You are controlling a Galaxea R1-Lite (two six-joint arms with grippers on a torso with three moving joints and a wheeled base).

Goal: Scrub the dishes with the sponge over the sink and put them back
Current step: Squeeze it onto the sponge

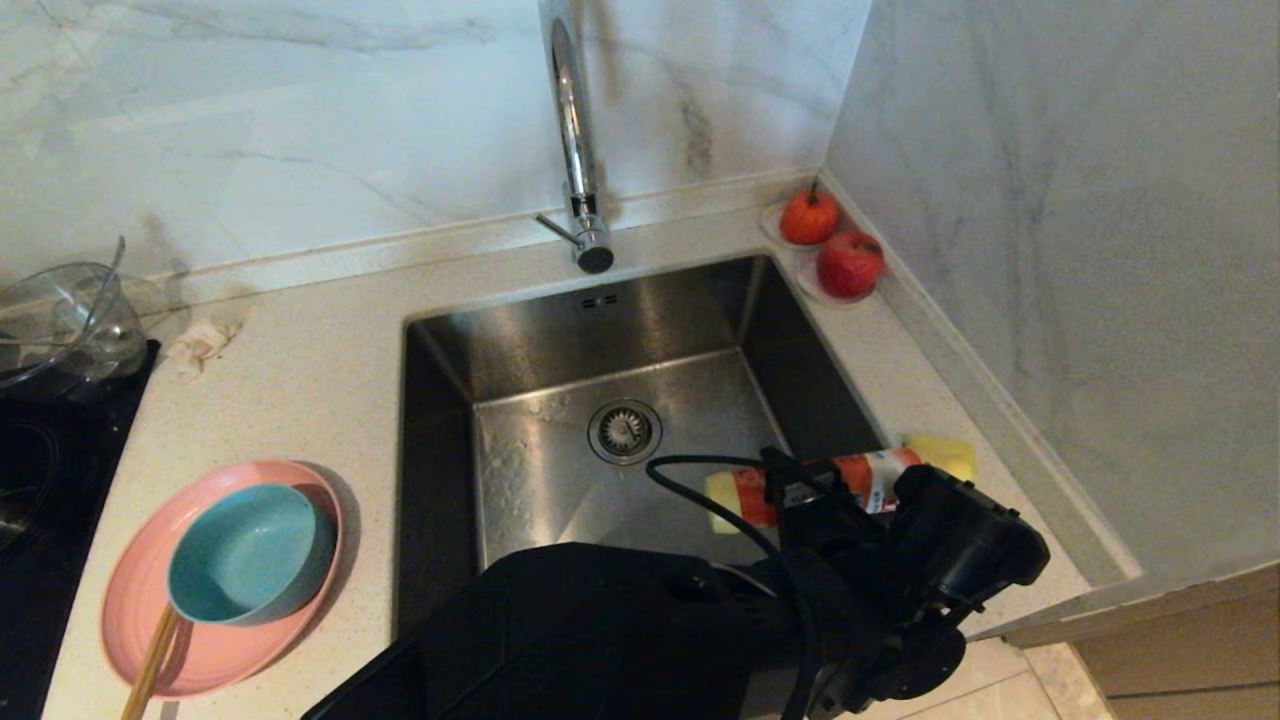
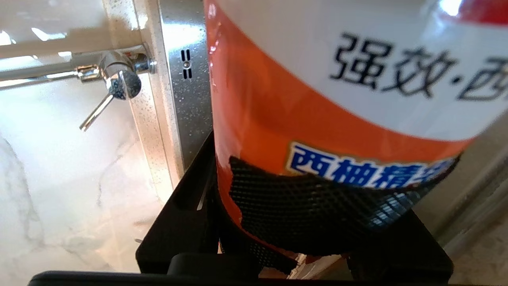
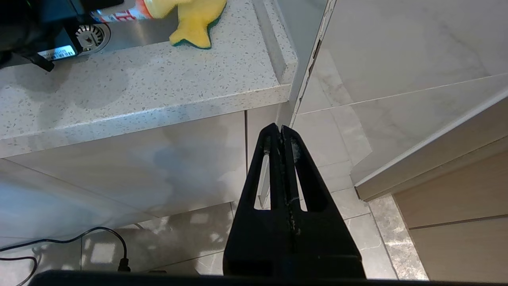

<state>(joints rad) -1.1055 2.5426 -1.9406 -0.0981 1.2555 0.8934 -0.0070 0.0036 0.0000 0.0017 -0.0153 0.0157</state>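
My left gripper is shut on an orange-and-white detergent bottle, held tipped on its side over the right rim of the sink. The bottle's far end reaches the yellow sponge, which lies on the counter right of the basin. The pink plate sits on the left counter with the teal bowl in it. My right gripper is shut and empty, parked below the counter edge over the floor.
The tall chrome tap stands behind the basin. Two red fruits sit on a small dish in the back right corner. A glass bowl, a black hob, a crumpled tissue and wooden chopsticks are at left.
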